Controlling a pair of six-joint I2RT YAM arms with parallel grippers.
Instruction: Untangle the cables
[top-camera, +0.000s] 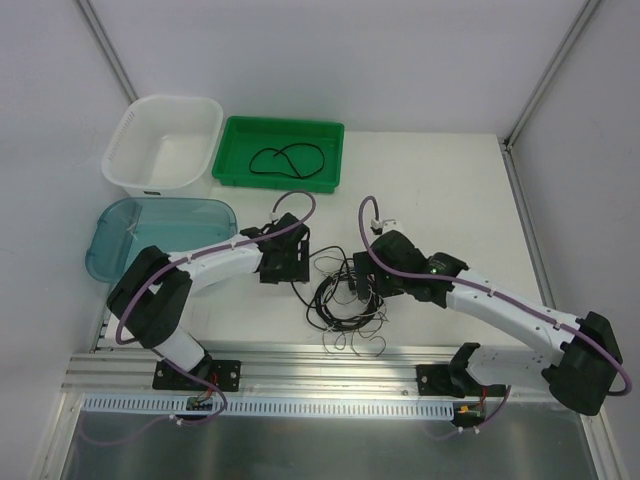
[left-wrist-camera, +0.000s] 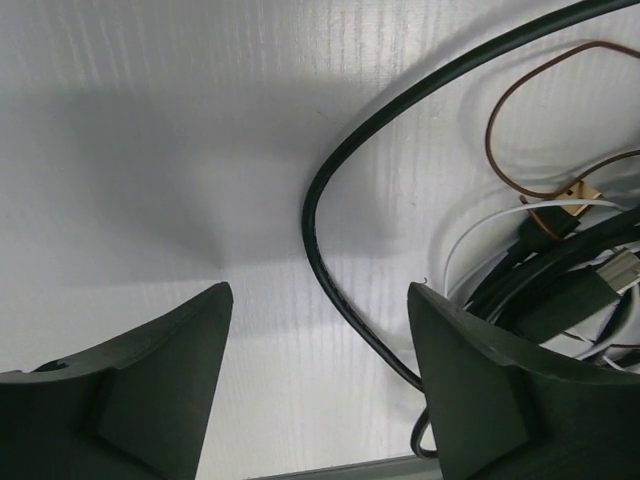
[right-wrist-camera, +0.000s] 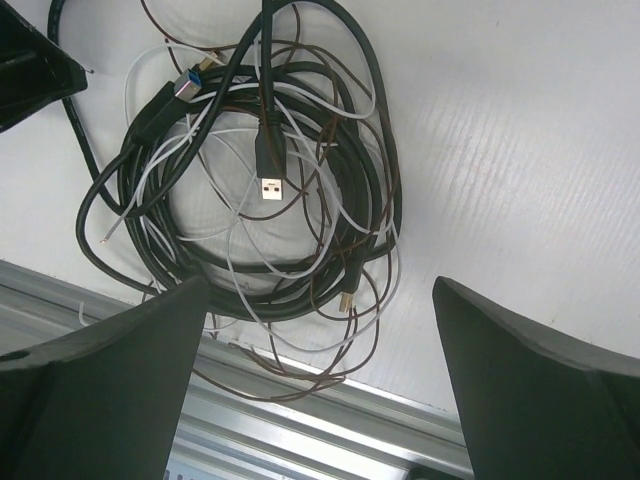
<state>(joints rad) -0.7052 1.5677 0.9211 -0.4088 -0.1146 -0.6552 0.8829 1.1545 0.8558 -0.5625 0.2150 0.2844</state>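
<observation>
The cables (top-camera: 345, 300) lie in one tangled heap on the white table between both arms: thick black loops (right-wrist-camera: 370, 150), a thin white cord (right-wrist-camera: 235, 235) and a thin brown wire (right-wrist-camera: 330, 370), with a USB plug (right-wrist-camera: 268, 185) in the middle. My left gripper (top-camera: 298, 268) stands at the heap's left edge, open. In its wrist view a black cable (left-wrist-camera: 310, 210) curves between the left gripper's (left-wrist-camera: 320, 292) fingers and passes under the right one, unclamped. My right gripper (top-camera: 364, 278) sits over the heap's right side. The right gripper (right-wrist-camera: 320, 288) is open wide, nothing between its fingers.
A green tray (top-camera: 330, 135) at the back holds one separate black cable (top-camera: 287, 160). A white basket (top-camera: 130, 150) and a blue clear lid (top-camera: 110, 250) sit at the left. The aluminium rail (top-camera: 300, 362) runs along the near edge; brown wire loops hang over it.
</observation>
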